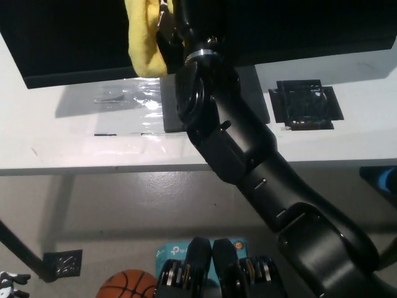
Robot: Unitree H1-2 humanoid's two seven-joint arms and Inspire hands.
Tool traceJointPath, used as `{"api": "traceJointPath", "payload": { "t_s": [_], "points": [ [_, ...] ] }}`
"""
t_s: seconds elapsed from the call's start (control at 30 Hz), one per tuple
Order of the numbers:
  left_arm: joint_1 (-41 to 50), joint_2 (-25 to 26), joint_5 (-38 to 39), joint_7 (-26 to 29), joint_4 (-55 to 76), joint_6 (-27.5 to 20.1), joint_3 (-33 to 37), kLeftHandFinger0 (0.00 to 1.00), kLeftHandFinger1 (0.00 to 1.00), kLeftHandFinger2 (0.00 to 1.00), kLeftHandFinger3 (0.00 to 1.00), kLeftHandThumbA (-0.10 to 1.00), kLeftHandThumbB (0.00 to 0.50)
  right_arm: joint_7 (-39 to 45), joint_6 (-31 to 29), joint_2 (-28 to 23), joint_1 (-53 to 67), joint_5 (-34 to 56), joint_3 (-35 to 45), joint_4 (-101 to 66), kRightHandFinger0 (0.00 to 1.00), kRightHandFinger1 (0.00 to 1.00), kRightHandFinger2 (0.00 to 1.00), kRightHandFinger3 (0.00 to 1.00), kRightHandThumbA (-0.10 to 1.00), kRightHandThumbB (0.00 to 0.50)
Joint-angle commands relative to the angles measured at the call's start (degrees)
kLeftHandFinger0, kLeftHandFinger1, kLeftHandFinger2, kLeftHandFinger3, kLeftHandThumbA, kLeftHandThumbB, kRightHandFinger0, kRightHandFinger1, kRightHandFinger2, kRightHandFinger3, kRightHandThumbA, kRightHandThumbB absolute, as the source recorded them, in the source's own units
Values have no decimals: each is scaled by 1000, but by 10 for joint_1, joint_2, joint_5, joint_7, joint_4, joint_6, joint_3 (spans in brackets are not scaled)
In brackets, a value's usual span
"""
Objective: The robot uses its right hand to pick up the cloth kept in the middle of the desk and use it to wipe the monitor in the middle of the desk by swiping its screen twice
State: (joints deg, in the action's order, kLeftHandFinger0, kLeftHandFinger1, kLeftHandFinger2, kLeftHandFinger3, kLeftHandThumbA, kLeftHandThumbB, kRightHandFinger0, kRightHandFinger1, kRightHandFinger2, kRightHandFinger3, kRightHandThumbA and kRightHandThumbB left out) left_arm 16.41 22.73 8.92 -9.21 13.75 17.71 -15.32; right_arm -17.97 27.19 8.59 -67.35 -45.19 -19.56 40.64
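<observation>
My black right hand reaches up at the top middle of the head view, shut on a yellow cloth. The cloth is pressed against the lower part of the dark monitor screen. My black arm crosses the desk and hides most of the monitor's stand. My white left hand shows only as a sliver at the bottom left corner.
The white desk has a patch of clear plastic film left of the stand and a black square plate at the right. On the floor below lie a basketball, a teal box and a desk leg foot.
</observation>
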Motion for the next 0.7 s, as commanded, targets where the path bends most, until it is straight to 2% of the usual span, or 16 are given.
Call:
{"api": "traceJointPath", "payload": {
  "t_s": [0.0, 0.07, 0.1, 0.13, 0.17, 0.2, 0.27, 0.3, 0.33, 0.4, 0.43, 0.5, 0.53, 0.57, 0.67],
  "points": [
    [3, 13, 2, -5, 17, 2, -5, 435, 481, 621, 826, 267, 182, 1, -3, -23, -17, -21, 7, -11, 0, 2, 183, 415, -100, 98],
    [3, 13, 2, -6, 14, -4, -5, 422, 463, 607, 818, 255, 175, 2, -3, -31, -9, -22, 16, -11, 0, 0, 87, 614, -100, 90],
    [4, 13, 1, -6, 14, -5, -4, 422, 461, 604, 816, 256, 175, 4, -3, -32, -8, -22, 18, -11, 0, 0, 78, 643, -100, 88],
    [4, 12, 2, -7, 12, -7, -5, 425, 465, 609, 814, 260, 180, -1, -3, -36, -1, -8, 22, -18, 0, 0, 74, 597, -100, 65],
    [4, 12, 3, -7, 10, -7, -5, 423, 464, 608, 811, 270, 185, -6, -3, -38, 5, 9, 36, -23, 0, 0, 44, 455, -100, 74],
    [5, 12, 5, -7, 11, -7, -6, 427, 466, 606, 808, 280, 192, 3, -3, -48, 11, 5, 31, -29, 0, 12, 108, 274, -100, 63],
    [5, 12, 5, -5, 14, 5, -7, 426, 463, 598, 806, 276, 188, 4, -3, -55, 14, -6, 31, -26, 0, 28, 344, 271, -100, 64],
    [6, 12, 6, -6, 13, 0, -9, 428, 463, 596, 806, 274, 186, 1, -3, -59, 16, -7, 34, -23, 0, 38, 371, 238, -100, 81],
    [5, 13, 7, -8, 9, -7, -9, 427, 463, 600, 805, 280, 189, 12, -3, -68, 21, -11, 39, -24, 0, 42, 377, 243, -100, 48],
    [5, 12, 10, -9, 4, -14, -11, 426, 462, 601, 801, 282, 193, 20, -3, -86, 34, -15, 38, -34, 0, 9, 353, 230, -100, 130],
    [6, 11, 9, -8, 4, -14, -12, 425, 461, 597, 799, 292, 200, 28, -3, -91, 39, -20, 41, -35, 0, 26, 377, 299, -100, 129],
    [9, 9, 10, -8, 3, -18, -13, 423, 457, 592, 793, 286, 194, 26, -3, -99, 50, -28, 51, -35, 0, 0, 349, 222, -100, 129],
    [10, 8, 10, -8, 3, -18, -13, 419, 453, 589, 792, 289, 202, 26, -3, -110, 59, -25, 49, -40, 0, 14, 368, 319, -100, 116],
    [10, 7, 10, -7, 3, -18, -13, 415, 451, 588, 792, 291, 203, 26, -3, -114, 63, -25, 48, -42, 0, 3, 362, 360, -100, 111],
    [14, 5, 10, -6, 5, -18, -14, 422, 463, 601, 803, 294, 199, 33, -3, -134, 78, -26, 56, -40, 0, 4, 350, 285, -100, 87]
  ]
}}
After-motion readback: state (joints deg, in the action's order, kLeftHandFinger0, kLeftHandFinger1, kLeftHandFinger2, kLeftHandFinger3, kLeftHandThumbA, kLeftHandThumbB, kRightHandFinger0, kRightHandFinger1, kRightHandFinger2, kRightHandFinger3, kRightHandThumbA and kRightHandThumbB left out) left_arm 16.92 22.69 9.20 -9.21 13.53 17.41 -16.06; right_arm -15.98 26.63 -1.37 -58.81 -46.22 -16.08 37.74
